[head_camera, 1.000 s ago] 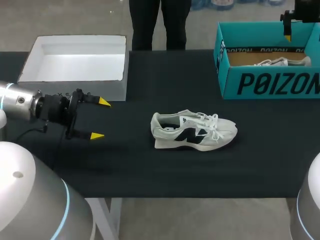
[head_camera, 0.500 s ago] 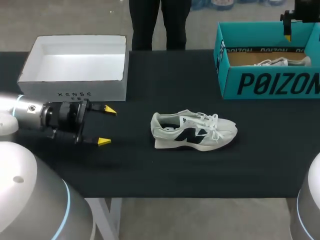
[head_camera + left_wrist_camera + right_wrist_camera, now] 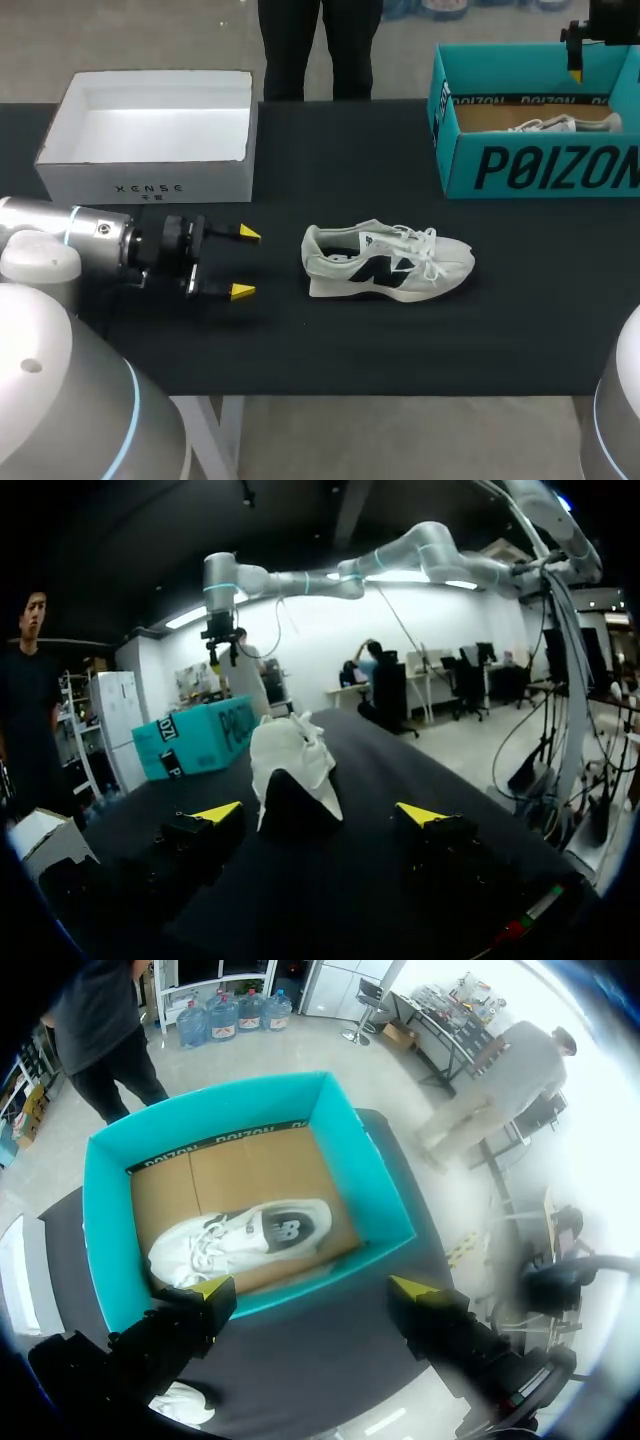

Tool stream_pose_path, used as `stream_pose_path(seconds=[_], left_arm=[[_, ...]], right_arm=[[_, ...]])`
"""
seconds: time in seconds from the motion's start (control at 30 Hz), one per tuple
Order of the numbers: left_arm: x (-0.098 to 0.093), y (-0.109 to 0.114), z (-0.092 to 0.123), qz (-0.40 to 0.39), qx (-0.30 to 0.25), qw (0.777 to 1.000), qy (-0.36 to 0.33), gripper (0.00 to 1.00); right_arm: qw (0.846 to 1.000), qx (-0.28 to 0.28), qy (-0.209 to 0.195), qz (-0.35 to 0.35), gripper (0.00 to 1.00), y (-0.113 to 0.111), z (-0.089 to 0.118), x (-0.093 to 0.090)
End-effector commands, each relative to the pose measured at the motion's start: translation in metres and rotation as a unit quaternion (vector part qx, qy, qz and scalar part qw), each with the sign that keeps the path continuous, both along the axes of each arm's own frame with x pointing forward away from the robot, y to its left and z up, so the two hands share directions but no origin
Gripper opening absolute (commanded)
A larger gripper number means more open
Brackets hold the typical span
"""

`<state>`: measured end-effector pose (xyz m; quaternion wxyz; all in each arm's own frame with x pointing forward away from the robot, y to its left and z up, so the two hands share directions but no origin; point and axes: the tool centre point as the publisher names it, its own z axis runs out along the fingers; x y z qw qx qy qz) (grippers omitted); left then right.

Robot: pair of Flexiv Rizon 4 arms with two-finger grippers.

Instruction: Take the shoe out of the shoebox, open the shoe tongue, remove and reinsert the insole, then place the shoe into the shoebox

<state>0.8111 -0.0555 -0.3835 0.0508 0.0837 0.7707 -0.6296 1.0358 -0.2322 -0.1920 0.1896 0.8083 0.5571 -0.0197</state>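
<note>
A white sneaker with a dark logo (image 3: pixel 385 262) stands upright on the black table, heel toward my left arm. My left gripper (image 3: pixel 245 263) stands open a short way from the heel, fingers pointing at it. In the left wrist view the sneaker's heel (image 3: pixel 290 775) is just ahead of the gap between the open fingers of the left gripper (image 3: pixel 318 812). The teal shoebox (image 3: pixel 540 160) stands at the back right with a second white sneaker (image 3: pixel 240 1240) inside. My right gripper (image 3: pixel 312 1292) hangs open high above that box, holding nothing.
A white open box (image 3: pixel 150 130) sits at the back left, close behind my left arm. The teal shoebox (image 3: pixel 200 742) is far beyond the sneaker as seen from the left wrist. The table's front edge (image 3: pixel 400 392) runs well clear of the sneaker.
My left gripper has moved down and right toward the sneaker's heel, staying open. The right arm and the sneaker have not moved.
</note>
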Motion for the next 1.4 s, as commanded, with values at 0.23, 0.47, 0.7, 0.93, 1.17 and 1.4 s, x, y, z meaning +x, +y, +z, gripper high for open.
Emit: stream_pose_path(seconds=[0.23, 0.47, 0.7, 0.93, 1.17, 1.4], left_arm=[[0.032, -0.019, -0.034, -0.011, 0.003, 0.999, 0.036, 1.0], [0.04, -0.047, -0.041, -0.023, 0.004, 0.999, 0.043, 1.0], [0.045, -0.067, -0.04, -0.023, 0.008, 0.999, 0.041, 1.0], [0.043, -0.079, -0.043, -0.026, 0.009, 0.999, 0.045, 1.0], [0.039, -0.084, -0.047, -0.028, 0.016, 0.998, 0.053, 1.0], [0.034, -0.083, -0.049, -0.027, 0.009, 0.998, 0.058, 1.0]], right_arm=[[1.0, 0.0, -0.001, 0.0, 1.0, 0.0, 0.0, -0.001], [1.0, 0.0, -0.001, 0.0, 1.0, 0.0, 0.0, -0.001], [1.0, 0.0, -0.001, 0.0, 1.0, 0.0, 0.0, -0.001], [1.0, 0.0, -0.001, 0.0, 1.0, 0.0, 0.0, -0.001], [1.0, 0.0, -0.001, 0.0, 1.0, 0.0, 0.0, -0.001], [1.0, 0.0, -0.001, 0.0, 1.0, 0.0, 0.0, -0.001]])
